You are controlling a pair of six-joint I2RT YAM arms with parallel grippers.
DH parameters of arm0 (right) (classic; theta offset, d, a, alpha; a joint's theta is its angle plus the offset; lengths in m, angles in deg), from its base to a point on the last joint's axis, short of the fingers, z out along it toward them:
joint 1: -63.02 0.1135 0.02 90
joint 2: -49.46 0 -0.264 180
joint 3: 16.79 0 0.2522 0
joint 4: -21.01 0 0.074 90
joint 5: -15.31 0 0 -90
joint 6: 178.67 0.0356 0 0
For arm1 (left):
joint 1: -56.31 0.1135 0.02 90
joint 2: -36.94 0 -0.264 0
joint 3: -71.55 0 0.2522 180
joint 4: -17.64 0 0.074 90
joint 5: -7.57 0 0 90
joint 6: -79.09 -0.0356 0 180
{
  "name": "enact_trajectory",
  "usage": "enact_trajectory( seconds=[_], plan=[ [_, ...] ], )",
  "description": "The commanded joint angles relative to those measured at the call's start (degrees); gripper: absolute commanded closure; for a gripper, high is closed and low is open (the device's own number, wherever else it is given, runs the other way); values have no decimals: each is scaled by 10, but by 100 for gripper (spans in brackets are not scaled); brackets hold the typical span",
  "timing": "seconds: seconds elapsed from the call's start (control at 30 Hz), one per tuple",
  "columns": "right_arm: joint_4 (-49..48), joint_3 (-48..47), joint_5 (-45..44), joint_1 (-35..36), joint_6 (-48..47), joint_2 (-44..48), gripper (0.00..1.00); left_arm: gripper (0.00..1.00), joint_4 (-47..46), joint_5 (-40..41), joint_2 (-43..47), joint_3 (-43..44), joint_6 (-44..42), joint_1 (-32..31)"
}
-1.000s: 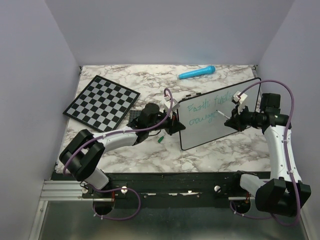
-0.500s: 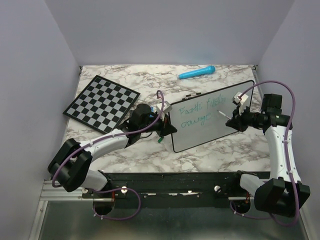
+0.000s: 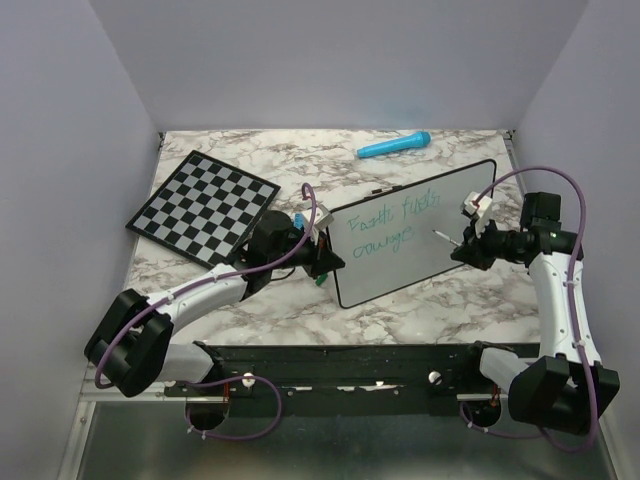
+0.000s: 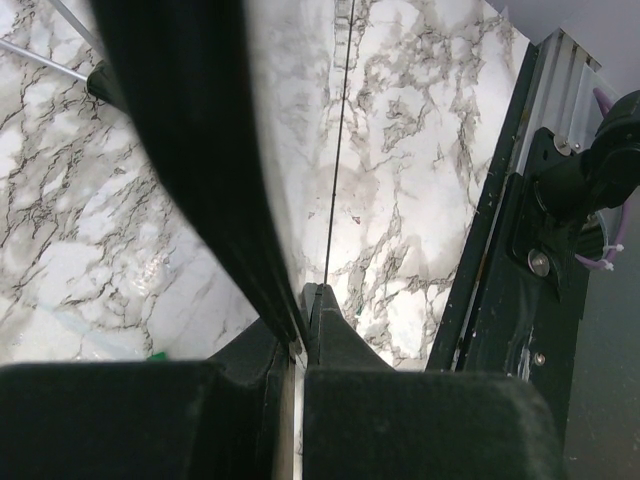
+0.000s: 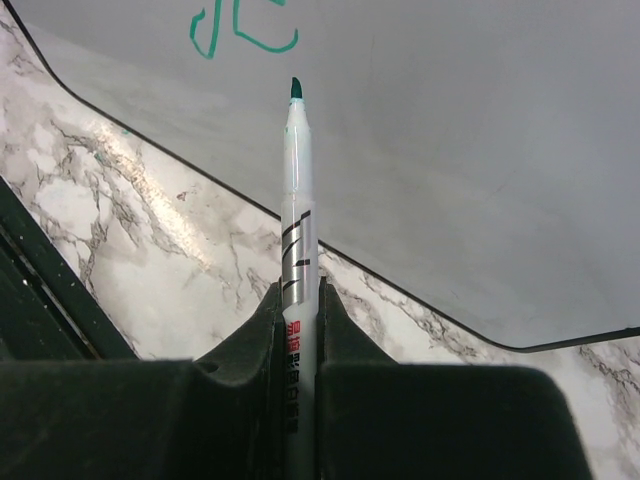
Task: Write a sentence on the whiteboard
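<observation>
The whiteboard (image 3: 420, 262) lies slanted mid-table, black-framed. The sentence (image 3: 385, 226) is teal scrawl in two lines on its left half. My left gripper (image 3: 326, 263) is shut on the board's left edge; in the left wrist view the dark frame (image 4: 200, 150) runs down into the closed jaws (image 4: 305, 303). My right gripper (image 3: 463, 246) is shut on a white marker (image 5: 298, 210), whose green tip (image 5: 296, 88) points at the blank board (image 5: 450, 140) just right of the last teal strokes (image 5: 243, 30). Whether the tip touches the board cannot be told.
A black-and-white chessboard (image 3: 203, 205) lies at the back left. A blue marker-like object (image 3: 393, 146) rests near the back edge. A small green cap (image 3: 320, 280) sits beside the left gripper. The black rail (image 3: 340, 358) borders the near edge.
The left arm has drawn back to the left, dragging the whiteboard leftward with it. The right gripper and marker have held nearly still, so the tip now sits further right on the board.
</observation>
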Motion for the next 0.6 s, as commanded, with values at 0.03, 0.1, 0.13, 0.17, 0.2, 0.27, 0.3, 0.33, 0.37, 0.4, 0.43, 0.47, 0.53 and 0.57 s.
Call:
enact_trajectory(
  seconds=[0.03,0.1,0.13,0.17,0.2,0.27,0.3,0.33,0.37,0.4,0.43,0.47,0.53,0.57],
  plan=[
    [5,16,1,-4,-9,9,99,100,84,26,-6,-33,-45,6],
    [0,16,3,-4,-3,5,99,100,80,24,-10,-33,-45,6],
    [-2,17,4,-4,-1,5,99,100,79,24,-10,-34,-45,6],
    [-7,20,7,-4,3,5,99,100,78,24,-11,-35,-45,6],
    [-11,21,10,-4,8,5,99,100,76,23,-12,-36,-44,6],
    [-19,28,17,-4,14,5,99,100,74,23,-11,-38,-44,6],
    [-21,30,18,-4,20,5,99,100,72,24,-10,-39,-44,6],
    [-23,31,19,-4,22,5,99,100,71,24,-10,-40,-44,6],
    [-26,33,21,-4,24,4,99,100,70,25,-8,-41,-45,6],
    [-27,35,21,-4,27,3,99,100,70,24,-8,-41,-44,6],
    [-28,36,19,-4,27,3,99,100,68,25,-7,-42,-44,7],
    [-30,36,19,-4,28,2,99,100,68,24,-7,-41,-44,6],
    [-34,39,19,-4,33,4,99,100,67,24,-6,-42,-44,6],
    [-40,40,19,-4,35,5,99,100,67,25,-5,-41,-44,6]
  ],
)
